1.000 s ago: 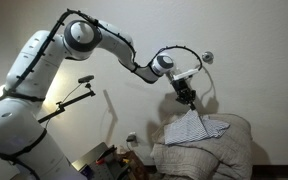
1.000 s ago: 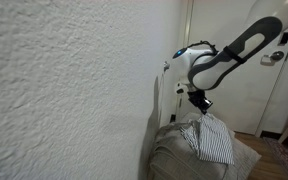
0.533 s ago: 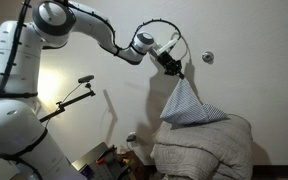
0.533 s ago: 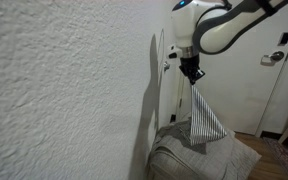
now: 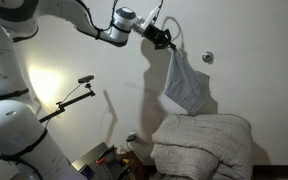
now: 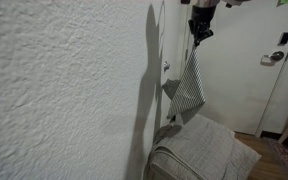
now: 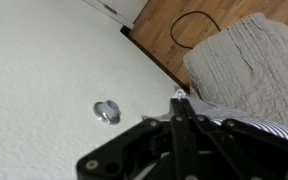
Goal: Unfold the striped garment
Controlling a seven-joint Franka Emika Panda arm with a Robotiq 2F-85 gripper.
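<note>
The striped garment (image 5: pixel 187 85) hangs free in the air from one pinched corner, clear of the grey padded seat (image 5: pixel 204 145) below. My gripper (image 5: pixel 165 41) is shut on its top corner, high near the white wall. In the other exterior view the garment (image 6: pixel 188 88) dangles from the gripper (image 6: pixel 198 33) at the top edge, its lower end just above the seat (image 6: pixel 199 150). In the wrist view the closed black fingers (image 7: pixel 182 125) meet at a point with striped cloth (image 7: pixel 269 127) showing at the right edge.
A round metal knob (image 5: pixel 207 57) sticks out of the wall beside the garment; it also shows in the wrist view (image 7: pixel 107 111). A door with a handle (image 6: pixel 274 56) stands behind. A camera arm (image 5: pixel 69 100) and clutter (image 5: pixel 109 157) are low beside the seat.
My gripper has risen steadily, lifting the garment from lying on the seat until it hangs fully off it.
</note>
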